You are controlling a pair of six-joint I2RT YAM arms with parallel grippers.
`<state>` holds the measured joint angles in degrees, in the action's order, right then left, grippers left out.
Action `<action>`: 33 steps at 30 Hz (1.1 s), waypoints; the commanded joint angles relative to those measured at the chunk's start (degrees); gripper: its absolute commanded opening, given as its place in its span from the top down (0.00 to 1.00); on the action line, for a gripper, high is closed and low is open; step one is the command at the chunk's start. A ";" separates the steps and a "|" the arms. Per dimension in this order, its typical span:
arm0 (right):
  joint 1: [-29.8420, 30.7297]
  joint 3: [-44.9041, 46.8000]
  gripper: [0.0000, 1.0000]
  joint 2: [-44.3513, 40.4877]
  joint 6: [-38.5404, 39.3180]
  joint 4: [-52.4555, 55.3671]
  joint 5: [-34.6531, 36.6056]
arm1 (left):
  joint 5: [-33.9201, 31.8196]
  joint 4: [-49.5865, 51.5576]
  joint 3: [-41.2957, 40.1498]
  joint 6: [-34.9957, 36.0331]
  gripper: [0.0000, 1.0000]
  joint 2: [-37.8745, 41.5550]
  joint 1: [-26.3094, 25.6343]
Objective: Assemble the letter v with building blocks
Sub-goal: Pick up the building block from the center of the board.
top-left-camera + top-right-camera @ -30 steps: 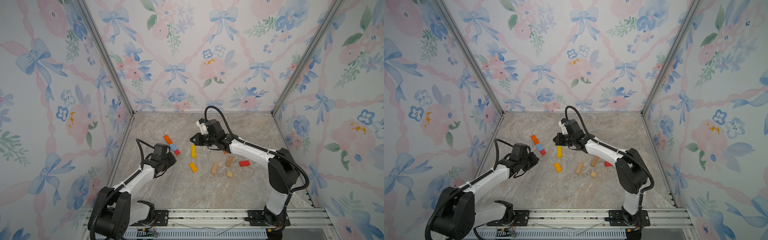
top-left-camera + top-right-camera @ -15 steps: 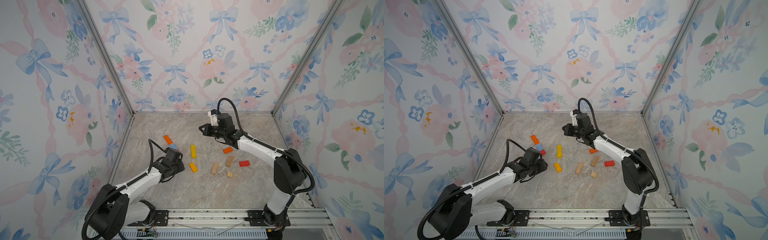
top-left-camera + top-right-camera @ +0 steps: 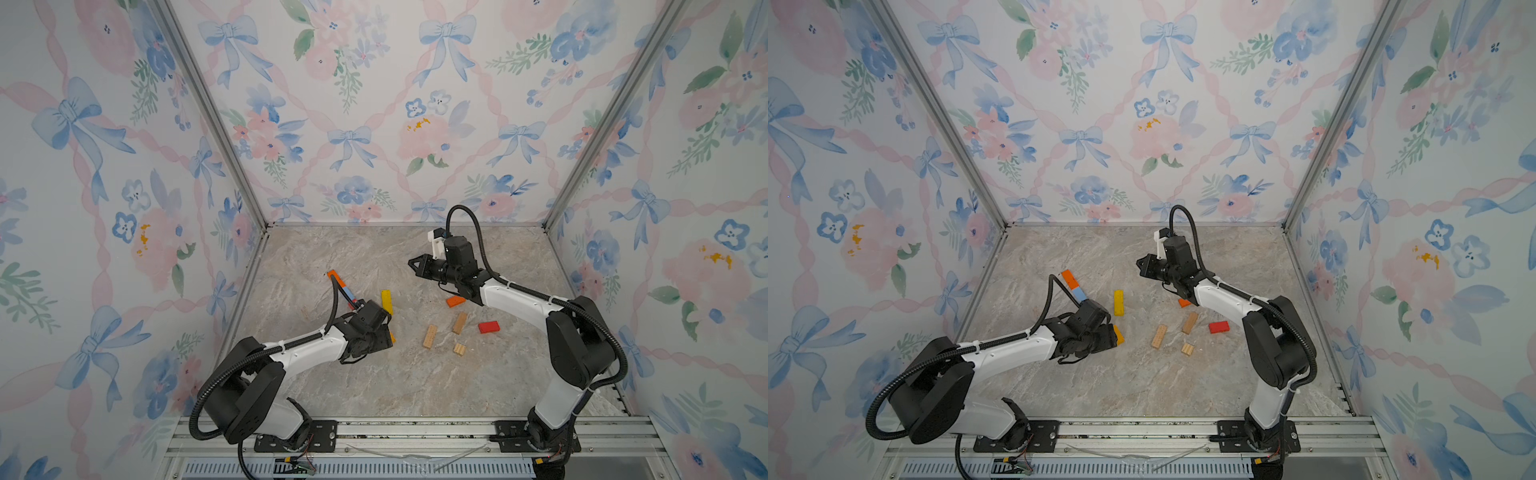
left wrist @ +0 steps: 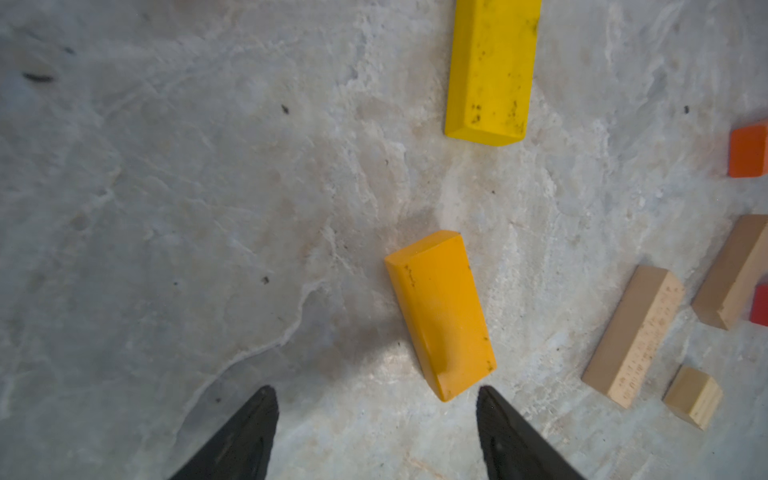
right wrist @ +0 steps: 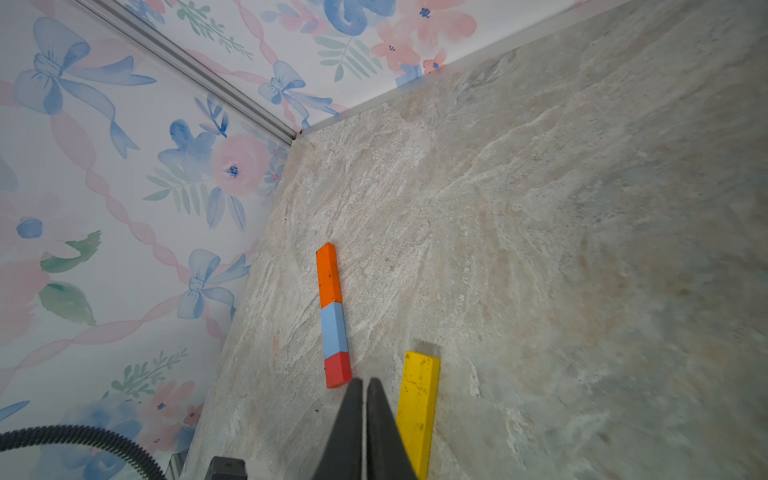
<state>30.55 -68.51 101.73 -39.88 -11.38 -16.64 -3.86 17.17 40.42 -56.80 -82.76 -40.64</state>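
One orange-blue-red stroke (image 3: pixel 1074 287) lies at ten o'clock of the yellow brick (image 3: pixel 1118 302); second apparently unbuilt, left gripper (image 4: pixel 374 390) agape, right gripper (image 5: pixel 364 380) clenched empty.

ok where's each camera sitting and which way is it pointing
Top views: high over the front rail, looking down at the table; left arm and right arm show whole.
Left wrist: on the left arm, looking down at the amber block; open left gripper tips show.
Right wrist: on the right arm, facing the far left corner past the orange-blue-red row; shut right gripper tips show.
Shared: both wrist views show the long yellow block.
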 commanded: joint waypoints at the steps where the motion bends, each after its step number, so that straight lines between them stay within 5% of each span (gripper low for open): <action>1: -1.38 1.47 0.92 -1.80 -0.29 -2.00 0.09 | -1.77 1.99 1.26 -2.03 0.20 -1.71 -0.41; 21: -5.32 5.98 0.91 -2.68 -0.95 -4.86 -0.76 | -1.55 6.58 13.73 -3.59 0.17 -13.66 -1.78; 33: -6.02 6.30 0.92 -1.99 -1.63 -6.00 -1.71 | -5.76 15.76 19.68 0.40 0.37 -20.14 -3.65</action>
<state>25.10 -62.76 100.77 -40.97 -15.79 -17.54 -8.45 27.70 60.18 -57.87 -100.90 -43.94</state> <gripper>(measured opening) 0.084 0.642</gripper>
